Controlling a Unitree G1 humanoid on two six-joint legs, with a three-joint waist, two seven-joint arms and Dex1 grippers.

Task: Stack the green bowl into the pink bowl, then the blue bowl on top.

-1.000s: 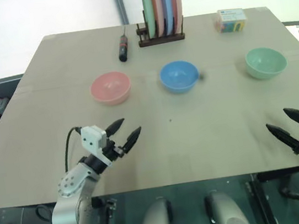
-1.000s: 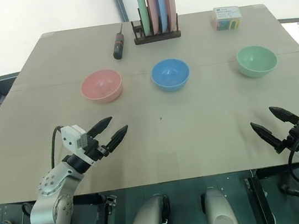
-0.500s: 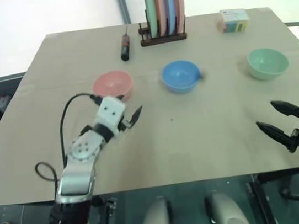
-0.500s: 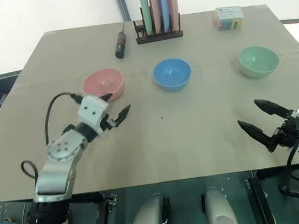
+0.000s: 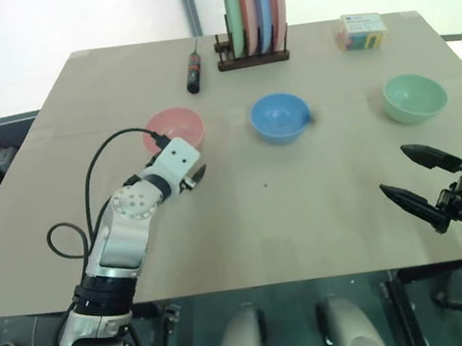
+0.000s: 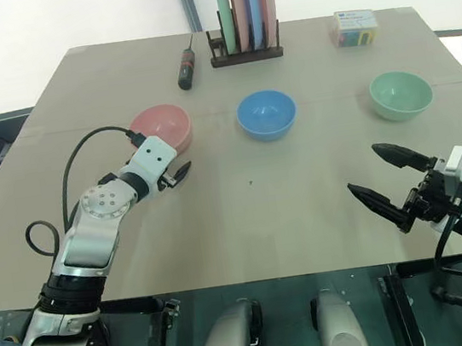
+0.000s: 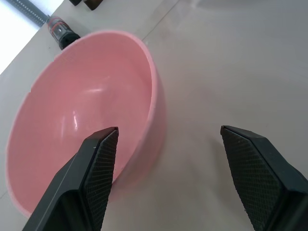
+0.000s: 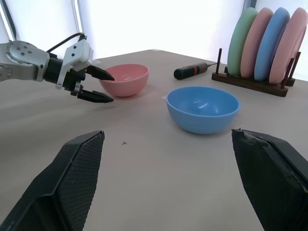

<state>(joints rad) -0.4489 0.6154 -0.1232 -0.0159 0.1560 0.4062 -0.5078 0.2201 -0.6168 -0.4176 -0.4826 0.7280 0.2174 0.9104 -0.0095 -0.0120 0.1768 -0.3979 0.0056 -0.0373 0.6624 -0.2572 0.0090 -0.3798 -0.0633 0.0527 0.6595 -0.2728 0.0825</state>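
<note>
Across the middle of the table stand the pink bowl (image 5: 175, 127) on the left, the blue bowl (image 5: 280, 116) in the centre and the green bowl (image 5: 414, 97) on the right, each apart and empty. My left gripper (image 8: 107, 86) is open at the pink bowl's (image 7: 82, 120) near side. One finger is over the bowl's rim and the other hangs above the table beside it. My right gripper (image 5: 392, 169) is open and empty above the table's near right part, well short of the green bowl.
At the table's far edge a wooden rack (image 5: 253, 56) holds several upright plates. A black screwdriver (image 5: 192, 72) lies left of the rack, and a small box (image 5: 359, 32) sits at the far right. A black cable loops off my left arm.
My left arm reached forward from the near left up to the pink bowl, and its wrist rolled. My right gripper rose and shifted left. Both stayed open and the bowls did not move.
</note>
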